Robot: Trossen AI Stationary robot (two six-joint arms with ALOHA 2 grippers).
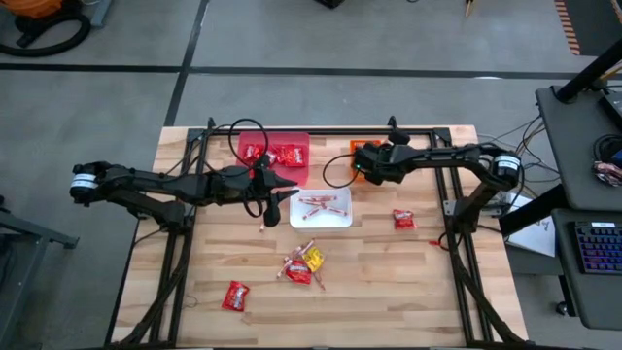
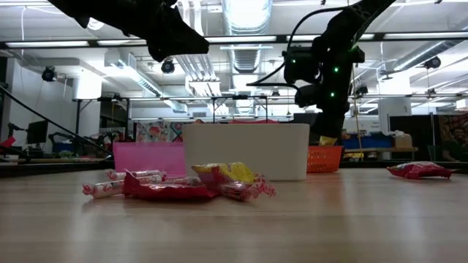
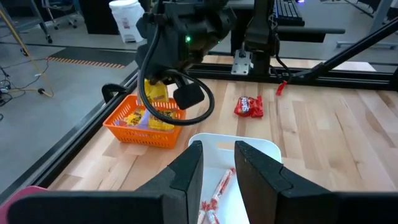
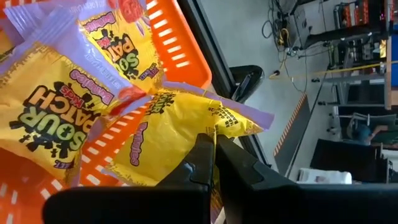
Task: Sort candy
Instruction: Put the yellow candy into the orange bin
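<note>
The wooden surface [image 1: 389, 292] stood on a grey floor, in a workshop with ceiling lights and ducts. Along the far edge sat a pink bin [image 1: 277, 156] with red packets, an orange basket [image 1: 342, 165] and, nearer the middle, a white tray [image 1: 321, 209] of red-and-white sticks. A mixed heap of candy [image 1: 301, 264] lay toward the near edge, one red packet [image 1: 235, 296] near the near-left corner and another [image 1: 403, 219] toward the right edge.

The right wrist view showed the yellow packet [image 4: 180, 130] pinched in the right jaws [image 4: 214, 155], closed on its edge above the basket. The left jaws [image 3: 217, 165] hung narrowly parted above the tray, apart from the sticks [image 3: 219, 190] and holding nothing.
</note>
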